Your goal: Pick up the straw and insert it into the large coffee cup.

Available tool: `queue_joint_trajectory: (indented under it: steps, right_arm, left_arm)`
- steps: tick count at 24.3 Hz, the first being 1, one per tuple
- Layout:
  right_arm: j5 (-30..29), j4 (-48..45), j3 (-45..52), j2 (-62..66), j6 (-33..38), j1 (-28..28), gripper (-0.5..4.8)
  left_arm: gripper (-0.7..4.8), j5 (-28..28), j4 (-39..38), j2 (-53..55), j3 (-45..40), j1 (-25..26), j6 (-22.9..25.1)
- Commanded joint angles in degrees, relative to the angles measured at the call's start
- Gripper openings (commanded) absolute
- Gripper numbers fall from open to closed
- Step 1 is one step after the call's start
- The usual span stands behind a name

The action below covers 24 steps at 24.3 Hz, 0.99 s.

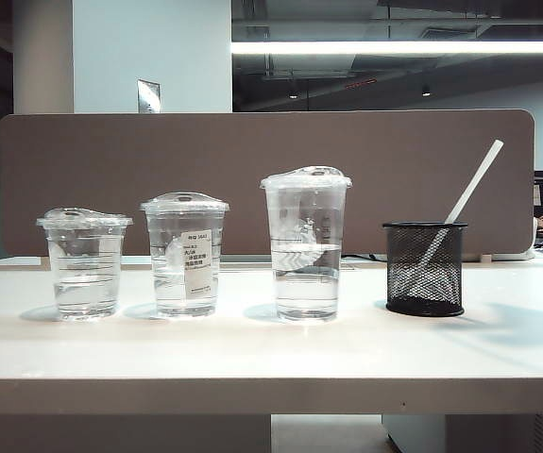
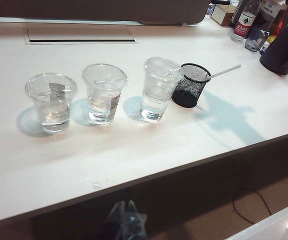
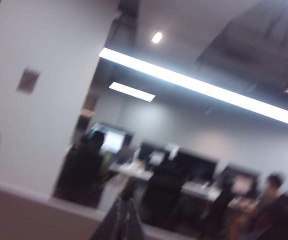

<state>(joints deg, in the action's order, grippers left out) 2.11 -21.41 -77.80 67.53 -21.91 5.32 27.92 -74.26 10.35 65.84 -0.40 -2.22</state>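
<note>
The white straw (image 1: 474, 184) leans out of a black mesh holder (image 1: 425, 269) at the right of the table; the left wrist view shows the straw (image 2: 224, 72) too. Just left of the holder stands the large coffee cup (image 1: 306, 245), clear, domed lid on, partly filled with water, also in the left wrist view (image 2: 156, 90). My left gripper (image 2: 125, 202) hangs shut and empty off the table's front edge, well short of the cups. My right gripper (image 3: 125, 199) is shut and empty and points up toward the blurred room, with no task object in its view. Neither arm shows in the exterior view.
A medium clear cup (image 1: 184, 255) with a white label and a short clear cup (image 1: 84, 264) stand in a row left of the large one. A brown partition (image 1: 110, 160) closes the table's back. Bottles (image 2: 245, 22) and a dark rounded object (image 2: 281, 50) sit at the far right.
</note>
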Motion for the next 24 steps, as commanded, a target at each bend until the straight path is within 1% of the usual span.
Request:
queue_joint_trajectory:
  steps: [1, 2, 5, 8, 11, 14, 17, 18, 20, 23, 24]
  right_arm:
    - [-8.41, -1.07, 0.92, 8.17, 12.46, -4.46, -0.06]
    - [-8.44, -1.66, 2.47, 11.47, 14.47, -5.9, -0.06]
    - [-8.22, -3.98, 9.18, 14.69, 14.47, -8.28, -0.06]
    - [-8.07, -12.63, 21.9, 14.71, 14.82, -9.62, -0.06]
    - [-8.0, -18.38, 32.7, 14.64, 17.16, -10.01, -0.06]
    - [-8.02, -25.57, 43.17, 14.64, 18.01, -9.62, -0.06]
    - [-8.0, -31.41, 50.07, 14.29, 22.64, -9.6, -0.06]
    - [-8.02, -35.19, 53.02, 14.27, 24.57, -9.51, -0.06]
    - [-8.0, -41.42, 57.53, 14.21, 25.55, -7.96, -0.06]
    - [-8.04, -43.78, 60.89, 14.21, 25.55, -4.79, -0.05]
    - [-8.07, -43.78, 61.48, 14.23, 25.53, -3.76, 0.05]
  left_arm:
    - [-0.04, 0.17, 0.57, 0.0, 0.15, -0.02, 0.31]
    - [-0.04, 0.2, 0.55, 0.0, 0.15, -0.02, 0.31]
    - [-0.04, 0.11, 0.59, 0.02, 0.11, -0.02, 0.31]
    - [-0.04, -2.1, 0.59, 0.02, 0.09, -0.02, 0.33]
    - [-0.04, -2.4, 0.59, 0.0, 0.09, -0.09, 0.35]
    - [-0.04, -2.21, 0.59, 0.02, 0.09, -0.02, 0.31]
    - [-0.04, -2.23, 0.57, 0.02, 0.09, -0.02, 0.31]
    - [-0.04, -2.23, 0.59, 0.0, 0.09, -0.02, 0.31]
    - [-0.04, -2.19, 0.57, 0.0, 0.09, -0.02, 0.28]
    - [-0.04, -2.19, 0.57, 0.02, 0.09, -0.02, 0.28]
    - [-0.04, -2.21, 0.57, 0.0, 0.09, -0.02, 0.31]
